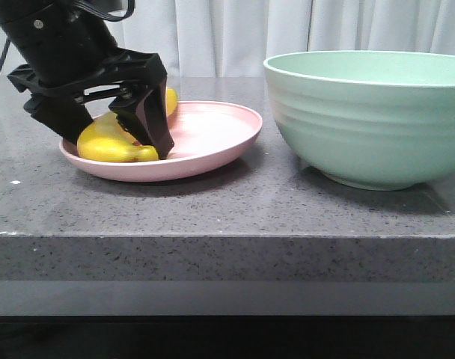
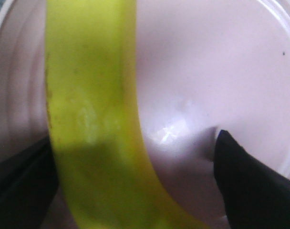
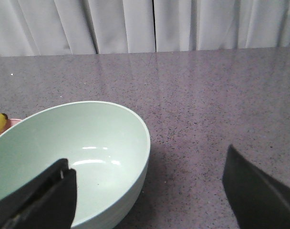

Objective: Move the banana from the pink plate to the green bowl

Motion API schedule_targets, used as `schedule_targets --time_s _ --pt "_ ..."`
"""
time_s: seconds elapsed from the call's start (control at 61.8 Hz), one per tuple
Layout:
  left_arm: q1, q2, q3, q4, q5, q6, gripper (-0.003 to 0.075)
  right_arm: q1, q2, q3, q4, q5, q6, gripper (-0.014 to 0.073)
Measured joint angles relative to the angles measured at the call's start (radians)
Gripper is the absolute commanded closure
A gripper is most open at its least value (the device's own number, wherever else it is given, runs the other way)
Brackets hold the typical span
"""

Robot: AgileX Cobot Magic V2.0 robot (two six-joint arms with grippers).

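the desk runs wide and grey, its front edge close under both dishes, curtain behind. the green bowl stands tall on the right side, empty in the right wrist view, rim well above the plate's. the pink plate sits left of it, a strip of bare desk between them. the left gripper is down in the plate, fingers spread to either side of the banana and not closed on it; the left wrist view shows a gap on one side. the banana lies on the plate's left part, still on pink.

the step looks like the grasp: best to close squarely across the middle of the curve, since that smooth skin could slip or roll. then a clear lift is needed, because the bowl wall is high. room is open above and between the dishes.

the right gripper hangs apart over the desk beside the bowl, fingers open, holding nothing.
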Motion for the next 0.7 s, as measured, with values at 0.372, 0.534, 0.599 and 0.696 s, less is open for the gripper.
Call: schedule_targets --time_s 0.372,0.534,0.599,0.696 --pt "0.000 0.005 0.000 -0.002 -0.062 -0.002 0.0570 0.000 0.000 0.000 0.000 0.002 0.000 -0.0039" --pt "0.000 0.009 -0.051 -0.002 -0.067 -0.002 0.0694 0.000 0.000 0.000 0.008 0.002 0.000 -0.0039" --pt "0.000 0.004 -0.093 -0.002 -0.061 -0.002 0.0702 0.000 0.000 0.000 0.029 0.002 0.000 -0.0039" --pt "-0.010 -0.026 -0.160 0.000 -0.030 -0.002 0.0702 0.000 0.002 0.000 0.103 0.003 0.000 -0.0039"
